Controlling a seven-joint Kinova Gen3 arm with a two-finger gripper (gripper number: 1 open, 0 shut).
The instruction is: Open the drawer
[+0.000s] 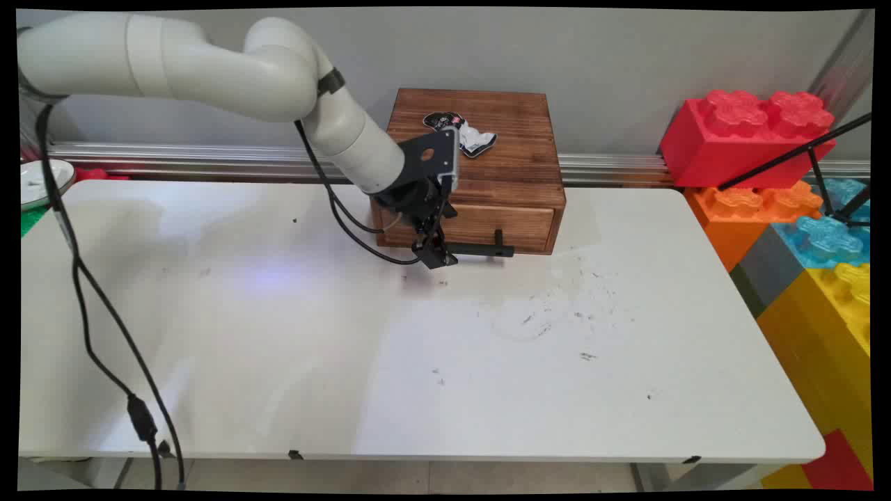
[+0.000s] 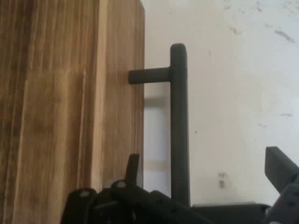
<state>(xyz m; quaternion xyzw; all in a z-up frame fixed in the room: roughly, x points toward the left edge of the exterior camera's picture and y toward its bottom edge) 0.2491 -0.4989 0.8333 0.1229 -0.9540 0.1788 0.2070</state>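
Observation:
A brown wooden box (image 1: 480, 149) with one drawer (image 1: 518, 224) stands at the table's far side, against the wall. The drawer front looks flush with the box. A black bar handle (image 1: 480, 249) sticks out from the drawer on two posts. My gripper (image 1: 436, 256) is down at the left end of that handle. In the hand view the handle bar (image 2: 179, 130) runs between my two fingers, the gripper (image 2: 205, 164) is open, and the drawer front (image 2: 70, 112) fills the left. A small black, white and pink figure (image 1: 463, 132) lies on the box top.
Large toy bricks, red (image 1: 748, 129), orange (image 1: 738, 212), blue and yellow (image 1: 828, 313), are stacked past the table's right edge. A white plate (image 1: 38, 179) sits at the far left. Black cables (image 1: 90, 306) hang from the arm over the table's left side.

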